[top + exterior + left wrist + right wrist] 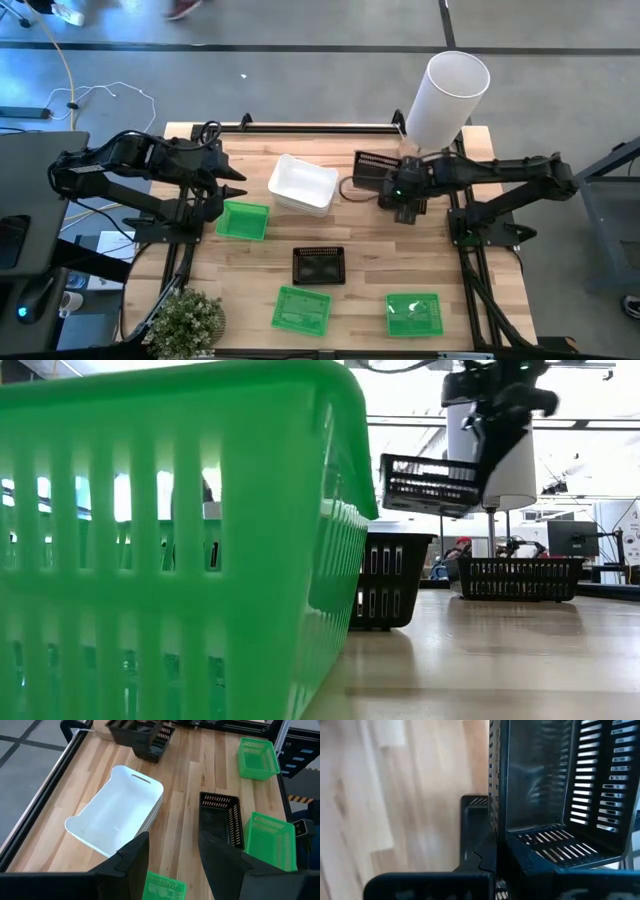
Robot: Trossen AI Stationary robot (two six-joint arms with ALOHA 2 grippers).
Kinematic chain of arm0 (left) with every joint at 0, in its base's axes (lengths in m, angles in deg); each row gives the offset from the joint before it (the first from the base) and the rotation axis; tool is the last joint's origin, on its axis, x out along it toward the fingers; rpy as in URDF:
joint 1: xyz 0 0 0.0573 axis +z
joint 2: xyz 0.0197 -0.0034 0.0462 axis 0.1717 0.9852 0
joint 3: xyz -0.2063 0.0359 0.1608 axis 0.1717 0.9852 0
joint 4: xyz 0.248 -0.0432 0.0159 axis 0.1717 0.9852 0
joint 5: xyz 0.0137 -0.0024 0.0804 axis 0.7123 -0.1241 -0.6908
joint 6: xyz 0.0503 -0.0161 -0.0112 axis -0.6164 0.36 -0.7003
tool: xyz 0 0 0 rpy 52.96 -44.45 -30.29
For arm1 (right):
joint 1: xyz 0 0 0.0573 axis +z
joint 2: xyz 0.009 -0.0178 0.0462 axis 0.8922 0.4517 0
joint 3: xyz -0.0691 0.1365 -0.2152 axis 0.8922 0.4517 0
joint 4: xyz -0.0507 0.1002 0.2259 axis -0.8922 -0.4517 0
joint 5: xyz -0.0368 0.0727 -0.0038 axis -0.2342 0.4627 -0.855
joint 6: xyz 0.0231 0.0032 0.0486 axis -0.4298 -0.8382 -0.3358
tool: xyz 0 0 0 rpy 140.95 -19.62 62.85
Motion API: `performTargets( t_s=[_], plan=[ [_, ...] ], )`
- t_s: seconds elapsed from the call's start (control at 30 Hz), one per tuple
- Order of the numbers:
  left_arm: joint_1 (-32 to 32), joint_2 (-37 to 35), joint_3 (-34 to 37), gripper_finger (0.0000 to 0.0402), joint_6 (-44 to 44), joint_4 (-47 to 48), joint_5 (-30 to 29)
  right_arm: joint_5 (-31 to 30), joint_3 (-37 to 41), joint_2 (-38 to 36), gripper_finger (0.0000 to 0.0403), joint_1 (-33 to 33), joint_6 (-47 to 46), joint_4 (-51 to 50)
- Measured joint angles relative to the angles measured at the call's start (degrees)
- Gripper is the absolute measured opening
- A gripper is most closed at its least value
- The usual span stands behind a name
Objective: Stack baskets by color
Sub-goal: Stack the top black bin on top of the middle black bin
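Observation:
My right gripper (402, 195) at the far right holds a black slotted basket (430, 485) above the table. A second black basket (319, 265) rests on its base mid-table, and the low view shows another one (520, 577) standing on the table under the raised one. White baskets (303, 183) sit nested at the far middle. Three green baskets rest on their bases: one (243, 220) at the left, two (301, 308) (414, 314) near the front edge. My left gripper (172, 870) hovers open above the table's left side, nothing between its fingers. My right gripper pinches one side wall of the black basket at its rim (495, 805), one finger (475, 830) outside the wall and the other inside. The fingers slant down from above. The basket hangs lifted clear of the table, roughly level, out toward the table's left of the gripper.
A tall white cylinder (445, 100) stands at the far right corner, close behind the right gripper. A small potted plant (185, 320) sits at the near left corner. Bare wood shows between the white baskets and the front green ones.

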Motion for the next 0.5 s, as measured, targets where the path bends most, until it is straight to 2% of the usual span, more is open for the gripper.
performTargets(
  t_s=[0.5],
  plan=[
    [0.01,0.00,0.00,0.0157,0.13,-0.15,0.00,0.10,16.69,-15.22,0.0000,4.97,-10.19,0.91]
  ],
)
